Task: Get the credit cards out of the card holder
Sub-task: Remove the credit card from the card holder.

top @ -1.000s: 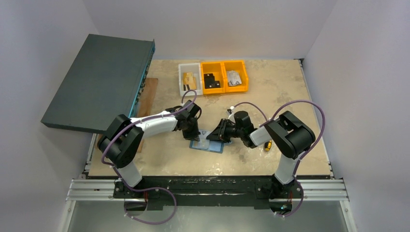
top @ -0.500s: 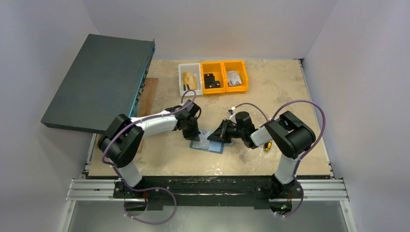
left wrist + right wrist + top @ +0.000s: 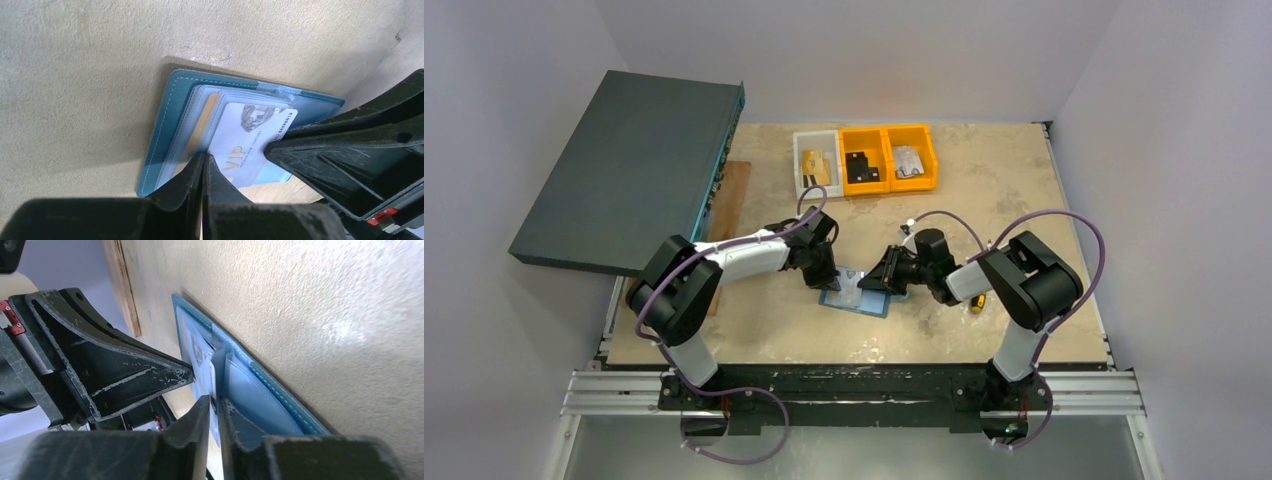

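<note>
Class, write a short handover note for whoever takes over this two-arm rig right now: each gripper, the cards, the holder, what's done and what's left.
Left gripper: fingers shut, tips at the clear sleeves of the holder. It is unclear whether they pinch anything.
Right gripper: slightly open at the end of the white VIP card.
Holder: lies open and flat on the table, between the two arms.
Done: the VIP card looks partly out of its sleeve.
Left: pull it free, then take out the gold card, which is still inside a sleeve.
</note>
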Available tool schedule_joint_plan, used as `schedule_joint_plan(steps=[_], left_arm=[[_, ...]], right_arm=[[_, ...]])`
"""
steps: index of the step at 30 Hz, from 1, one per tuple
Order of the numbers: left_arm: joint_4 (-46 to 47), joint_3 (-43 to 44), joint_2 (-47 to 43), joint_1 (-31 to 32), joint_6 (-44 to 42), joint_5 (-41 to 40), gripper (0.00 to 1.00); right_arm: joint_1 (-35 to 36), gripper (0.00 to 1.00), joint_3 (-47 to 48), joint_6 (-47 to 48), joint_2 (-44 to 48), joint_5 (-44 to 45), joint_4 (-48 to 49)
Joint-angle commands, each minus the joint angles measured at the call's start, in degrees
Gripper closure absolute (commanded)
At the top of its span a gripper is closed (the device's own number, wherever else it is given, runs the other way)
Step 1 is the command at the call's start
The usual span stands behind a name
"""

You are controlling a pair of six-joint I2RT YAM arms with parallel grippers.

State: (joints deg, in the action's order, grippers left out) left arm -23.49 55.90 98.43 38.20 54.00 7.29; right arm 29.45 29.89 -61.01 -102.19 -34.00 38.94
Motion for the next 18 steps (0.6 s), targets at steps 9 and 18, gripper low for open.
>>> schedule_joint_plan(steps=[9,18], left_arm=[[-5.36,-3.78,3.87,-0.92,-1.22,-5.67,1.00],[-5.77,-4.00,3.57,-0.93,-1.18,-5.87,1.00]], right_arm=[[-1.01,0.80,-0.05,-0.01,0.26,-1.30,4.26],[-1.18,0.97,-0.35,-0.20,1.03,-1.71,3.65]])
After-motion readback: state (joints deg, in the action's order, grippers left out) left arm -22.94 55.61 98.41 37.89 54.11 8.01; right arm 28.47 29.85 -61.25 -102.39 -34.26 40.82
